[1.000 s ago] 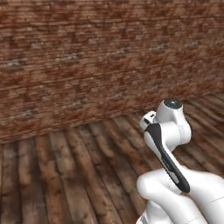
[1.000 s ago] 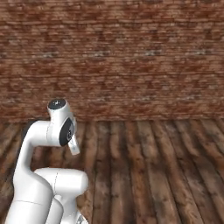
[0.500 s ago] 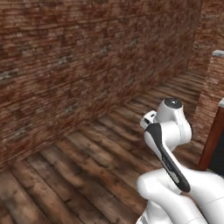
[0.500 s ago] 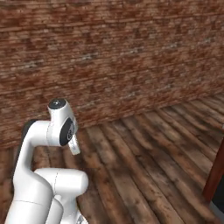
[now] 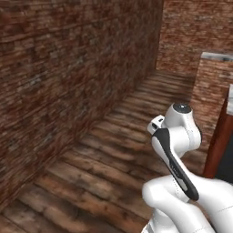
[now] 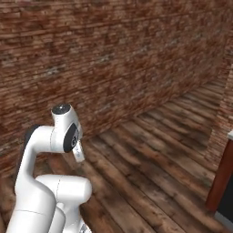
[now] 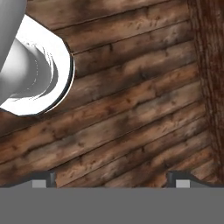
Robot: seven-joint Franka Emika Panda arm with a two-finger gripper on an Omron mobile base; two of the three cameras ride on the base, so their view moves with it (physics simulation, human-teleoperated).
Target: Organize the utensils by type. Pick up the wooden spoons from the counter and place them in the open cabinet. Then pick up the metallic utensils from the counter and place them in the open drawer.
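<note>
Left base view: the white arm (image 5: 182, 150) rises folded from the lower right over a dark plank floor (image 5: 104, 168). A red-brown brick wall (image 5: 68, 77) runs along the left of the floor and meets a second brick wall (image 5: 191, 32) at the far corner. At the right edge, beyond the arm, stands a brick-faced block with a pale grey top (image 5: 216, 57); just in front of it is a reddish-brown wooden upright (image 5: 218, 141) edging a dark panel.

Right base view: the arm (image 6: 59, 136) rises from the lower left before the brick wall (image 6: 113, 59); the wooden upright (image 6: 220, 177) stands at the lower right on the floor (image 6: 154, 154).

Hand view: the hand (image 7: 111, 180) points down at the floor planks (image 7: 131, 113), its fingertips (image 7: 43, 179) set wide apart at the bottom edge with nothing between them. A strip of brick (image 7: 212, 65) borders the planks on the right. No spoon, fork or drawer can be made out.
</note>
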